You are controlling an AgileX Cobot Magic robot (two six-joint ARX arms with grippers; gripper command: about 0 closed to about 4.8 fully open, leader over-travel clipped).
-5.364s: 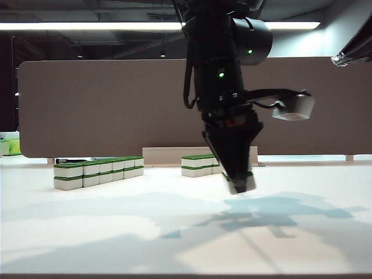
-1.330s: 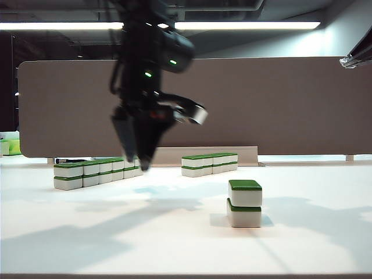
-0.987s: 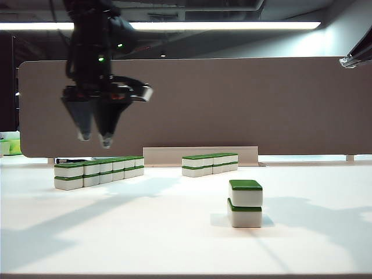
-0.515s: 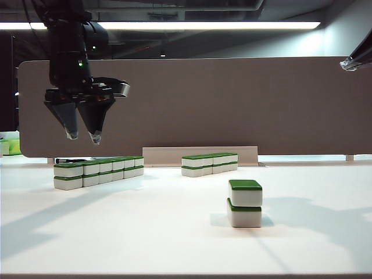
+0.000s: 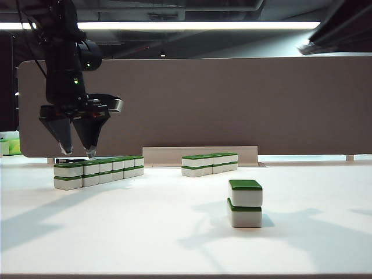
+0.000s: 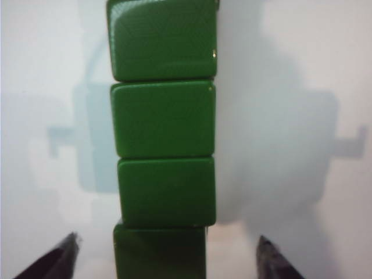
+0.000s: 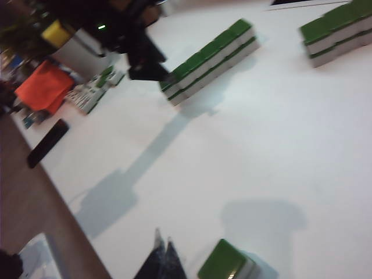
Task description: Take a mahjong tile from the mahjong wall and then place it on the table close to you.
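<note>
The mahjong wall [image 5: 99, 172] is a two-high row of white tiles with green backs at the left of the white table [image 5: 145, 238]. My left gripper [image 5: 77, 153] hangs open just above the wall's near end, its fingertips [image 5: 90, 154] short of the top tiles. In the left wrist view the green backs [image 6: 164, 145] run between the wide-apart jaws of the left gripper [image 6: 165, 258], which touch nothing. My right gripper [image 7: 164, 247] is shut and empty, high above the table beside a two-tile stack [image 7: 226, 264]. That view also shows the wall [image 7: 209, 58].
A two-tile stack [image 5: 244, 203] stands right of centre, near the front. A shorter tile row [image 5: 209, 164] lies at the back, before the brown-grey divider panel [image 5: 232, 104]. Near the table's edge lie a black phone [image 7: 46, 142] and an orange object [image 7: 43, 87].
The left gripper set the near stack on the table, then swung left. Over the last second it drifted further left and sank toward the wall's near end, still open. The right arm shifted at upper right.
</note>
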